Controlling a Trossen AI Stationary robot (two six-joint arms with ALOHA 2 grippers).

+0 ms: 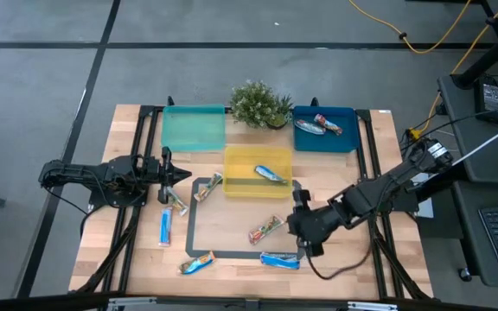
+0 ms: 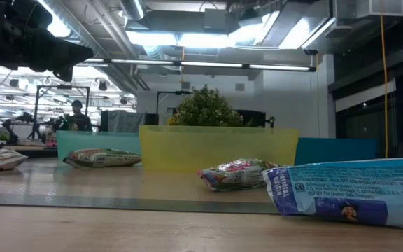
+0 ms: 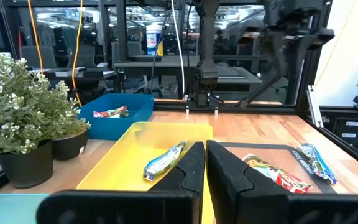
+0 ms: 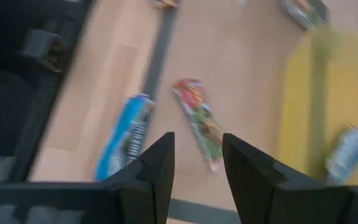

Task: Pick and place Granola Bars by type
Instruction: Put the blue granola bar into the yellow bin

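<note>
I work over a wooden table (image 1: 232, 226) with a black taped square near its front middle. Along the far edge sit a teal tray (image 1: 194, 128), a plant (image 1: 260, 104) and a blue tray (image 1: 325, 138); a yellow tray (image 1: 258, 184) lies just in front of the plant, touching the tape's far side.

My right gripper (image 1: 303, 226) hangs over the square's right side, fingers (image 4: 157, 168) apart with nothing between them. Below them lie a silvery bar (image 4: 199, 123) with red and green print and a blue bar (image 4: 125, 135) across the tape's front line.

My left gripper (image 1: 173, 175) sits at the table's left edge, level with the yellow tray, fingers (image 3: 182, 174) pressed together, holding nothing.

The bars: two in the blue tray (image 1: 318, 126), one blue bar in the yellow tray (image 1: 270, 174), one tan bar (image 1: 208, 185) on the tape's far left corner, one bar (image 1: 175, 200) just by my left fingers, one blue bar (image 1: 165, 228) near the left edge, and one bar (image 1: 197, 263) at the front left.
</note>
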